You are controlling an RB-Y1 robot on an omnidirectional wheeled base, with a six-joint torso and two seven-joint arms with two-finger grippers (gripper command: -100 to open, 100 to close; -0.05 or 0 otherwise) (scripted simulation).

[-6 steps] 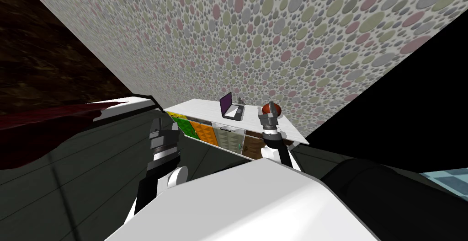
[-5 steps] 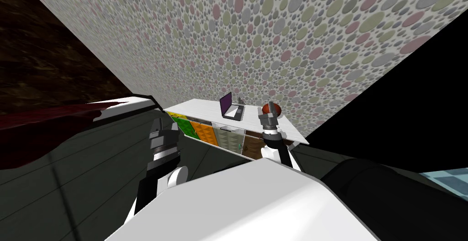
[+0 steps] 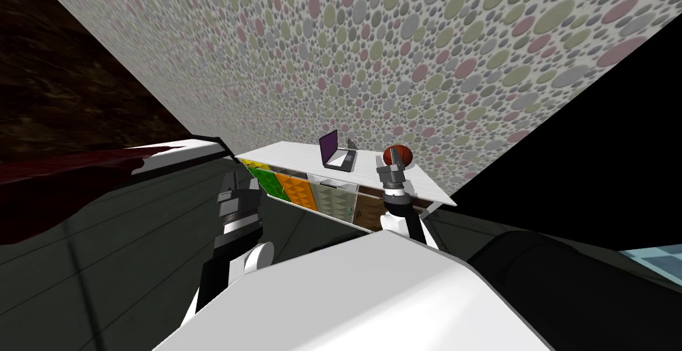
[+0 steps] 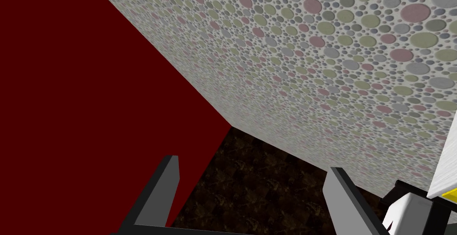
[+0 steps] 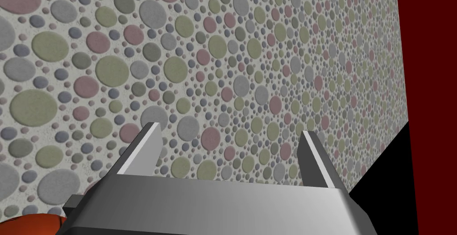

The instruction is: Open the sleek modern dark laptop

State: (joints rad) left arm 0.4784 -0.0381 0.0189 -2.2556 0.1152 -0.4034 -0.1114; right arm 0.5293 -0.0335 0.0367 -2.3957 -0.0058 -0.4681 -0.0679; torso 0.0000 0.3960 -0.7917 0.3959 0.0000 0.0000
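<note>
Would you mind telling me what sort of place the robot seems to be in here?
Most likely a furnished room in a house, perhaps a study or living room: an open laptop sits on a long white-topped cabinet with coloured fronts, against a wall papered in coloured dots.

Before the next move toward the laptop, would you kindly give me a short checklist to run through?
1. The laptop is in sight on the white cabinet: ok.
2. Its lid is raised, with the purple screen standing up from the base: ok.
3. The left gripper is open and empty: ok.
4. The right gripper is open and empty: ok.
5. The red ball is clear of the right gripper: ok, it sits well beyond it.
6. The laptop is within reach: cannot tell.
</note>
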